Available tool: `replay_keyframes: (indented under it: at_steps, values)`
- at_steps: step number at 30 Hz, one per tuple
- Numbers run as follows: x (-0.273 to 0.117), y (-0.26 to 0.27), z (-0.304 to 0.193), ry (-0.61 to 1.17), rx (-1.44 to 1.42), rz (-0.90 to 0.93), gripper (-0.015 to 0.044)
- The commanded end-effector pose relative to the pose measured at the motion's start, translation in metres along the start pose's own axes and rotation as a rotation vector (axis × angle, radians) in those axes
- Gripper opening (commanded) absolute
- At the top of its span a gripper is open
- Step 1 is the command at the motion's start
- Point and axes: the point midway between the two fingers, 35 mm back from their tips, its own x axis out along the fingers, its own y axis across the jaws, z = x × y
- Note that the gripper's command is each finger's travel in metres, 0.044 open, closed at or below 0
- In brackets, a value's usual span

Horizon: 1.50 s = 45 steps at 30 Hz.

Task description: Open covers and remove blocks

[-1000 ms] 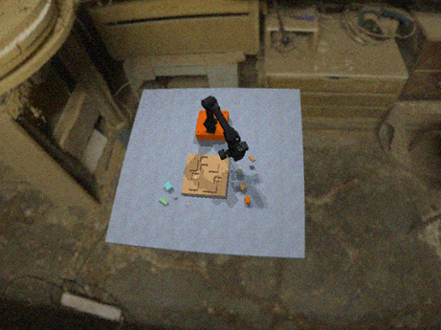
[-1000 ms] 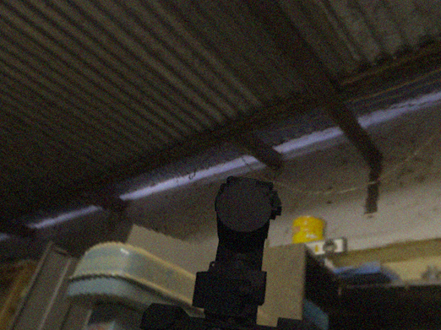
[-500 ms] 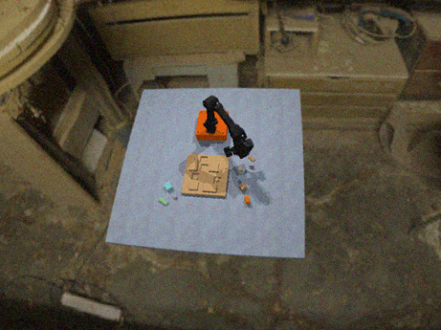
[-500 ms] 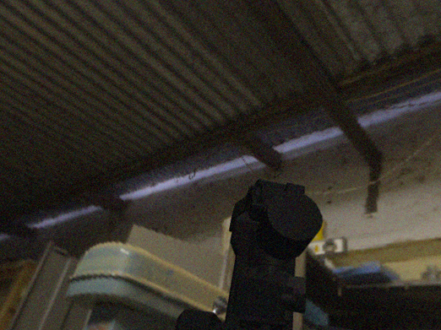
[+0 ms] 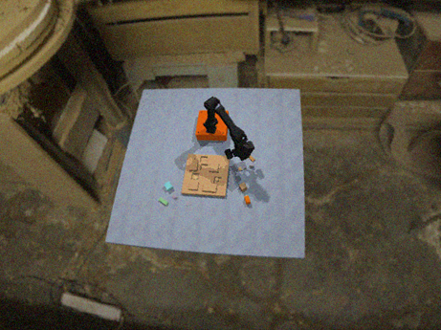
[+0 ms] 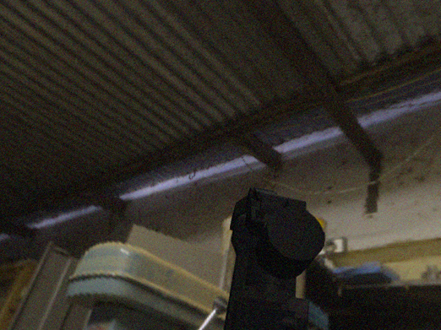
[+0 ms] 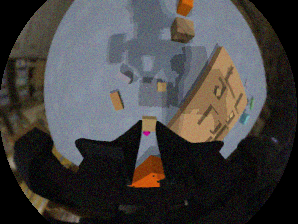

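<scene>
Gripper (image 5: 244, 153) (image 7: 148, 123) is narrowly closed on the tan block (image 7: 149, 123), at lower centre of the wrist frame. Puzzle board (image 5: 220, 190) (image 7: 192, 125) lies right of the block there; lowering probably requires keeping to its left.

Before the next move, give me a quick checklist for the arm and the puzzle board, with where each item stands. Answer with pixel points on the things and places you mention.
1. Small tan block (image 7: 149, 123) gripped in the black jaws (image 5: 243, 152): ok.
2. Flat tan wooden puzzle board (image 5: 203, 179) (image 7: 210, 105) off to one side of the gripped block in the wrist view: ok.
3. Bright orange block (image 5: 247, 199) (image 7: 185, 7) beside the board: ok.
4. Turquoise block (image 5: 168, 186) (image 7: 244, 119) beside the board: ok.
5. Every cover fully open: cannot tell.
6. Gripped block set down: not ok.
</scene>
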Motion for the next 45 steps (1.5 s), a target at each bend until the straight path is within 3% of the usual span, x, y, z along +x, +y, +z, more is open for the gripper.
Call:
replay_keyframes:
  at_steps: [1,45]
  values:
    - [0.009,-0.001,-0.002,0.010,0.005,-0.004,0.0080]
    - [0.080,-0.002,-0.007,0.010,0.005,-0.004,0.0080]
